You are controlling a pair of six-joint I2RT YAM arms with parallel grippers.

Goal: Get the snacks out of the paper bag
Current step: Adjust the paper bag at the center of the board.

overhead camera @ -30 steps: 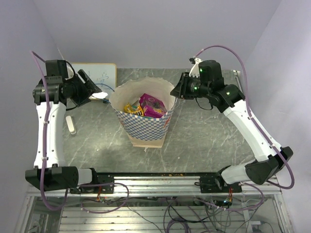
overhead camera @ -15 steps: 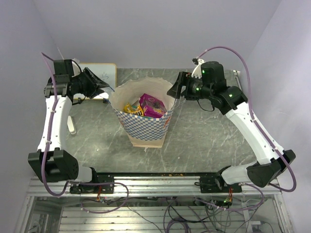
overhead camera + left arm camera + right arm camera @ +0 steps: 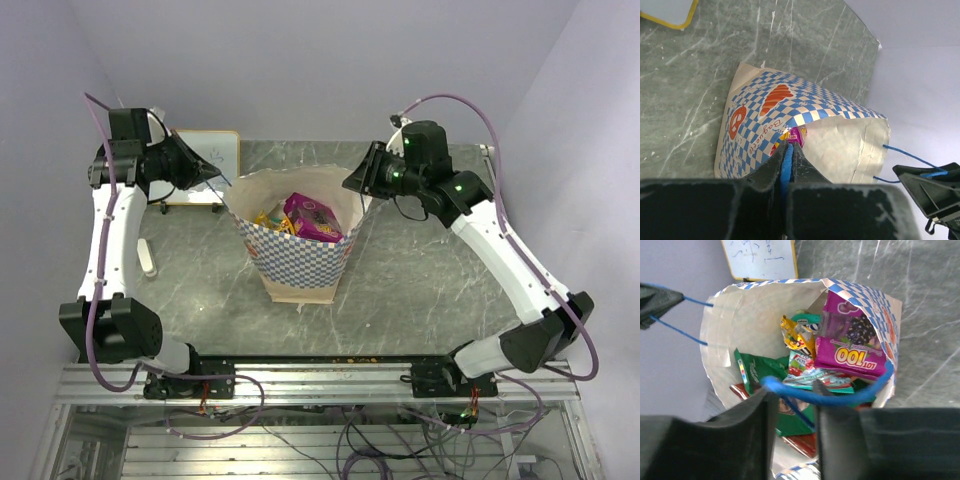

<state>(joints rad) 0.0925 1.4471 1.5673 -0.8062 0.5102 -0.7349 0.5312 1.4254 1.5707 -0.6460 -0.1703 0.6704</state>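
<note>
The paper bag [image 3: 295, 262] stands upright mid-table with its mouth wide. Snacks fill it: a purple packet [image 3: 850, 345], a green bag [image 3: 757, 371], a yellow packet [image 3: 797, 337] and a red one underneath. My left gripper [image 3: 205, 172] sits at the bag's left rim, shut on the left blue cord handle [image 3: 785, 165], which shows pinched between its jaws. My right gripper [image 3: 352, 183] hovers over the right rim. Its jaws stand apart, and the right blue cord handle [image 3: 840, 399] lies across its fingertips. The bag's wall [image 3: 740, 325] is pulled outward on the left.
A small whiteboard [image 3: 210, 160] stands behind the left gripper. A white marker-like stick [image 3: 148, 258] rests on the table near the left arm. The grey marble tabletop [image 3: 430, 280] reaches to the purple walls at the back and sides.
My left gripper closed onto the left cord handle and drew it taut. My right gripper widened, then narrowed, and edged left over the right rim; the bag's mouth shifted slightly.
</note>
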